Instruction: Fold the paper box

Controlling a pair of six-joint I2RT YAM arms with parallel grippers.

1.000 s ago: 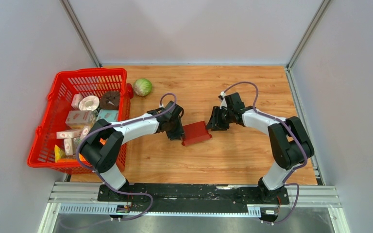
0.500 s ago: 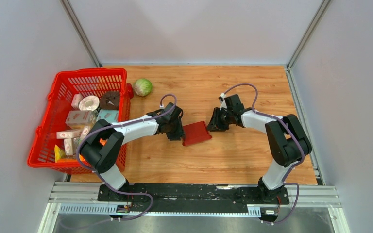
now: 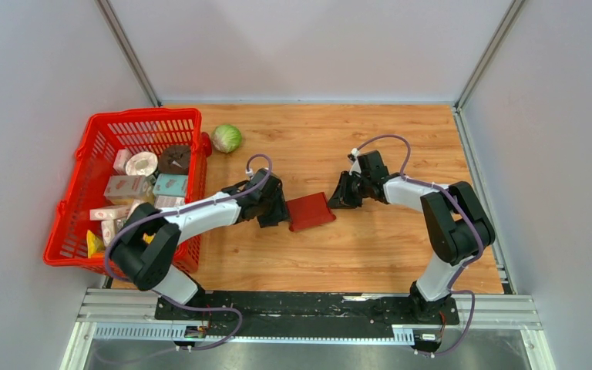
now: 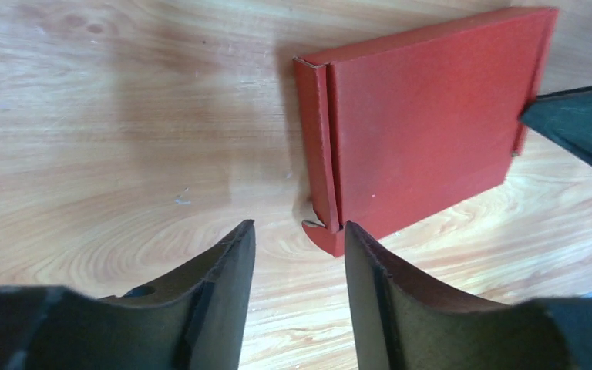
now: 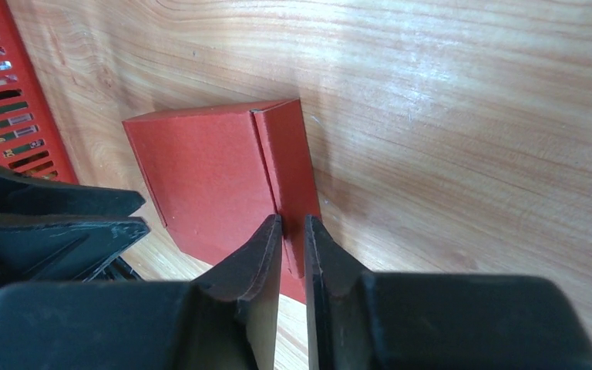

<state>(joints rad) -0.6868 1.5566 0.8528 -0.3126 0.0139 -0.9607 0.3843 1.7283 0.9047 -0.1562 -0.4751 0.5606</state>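
Red cardboard, so: from the top camera the paper box sits around the middle of the bench, left tool at its 9 o'clock edge, right tool at its 2 o'clock corner. My worry is the box skating or spinning on that slick wood if one side pushes with nothing bracing the other. — benchrat

Agreed. Left wrist cam: left tool is about half open, gripping nothing. The paper box's nearest corner pokes in between the tips, right by one finger. Close there and I reckon it crumples the corner instead of tucking it. — foldfan

Right wrist cam: right tool shows just a narrow slit, sitting over the side flap at the paper box's 5 o'clock edge. Can't tell whether cardboard is actually pinched. If it's only nipping the edge, I'd guess the flap slips out or tears. — benchrat
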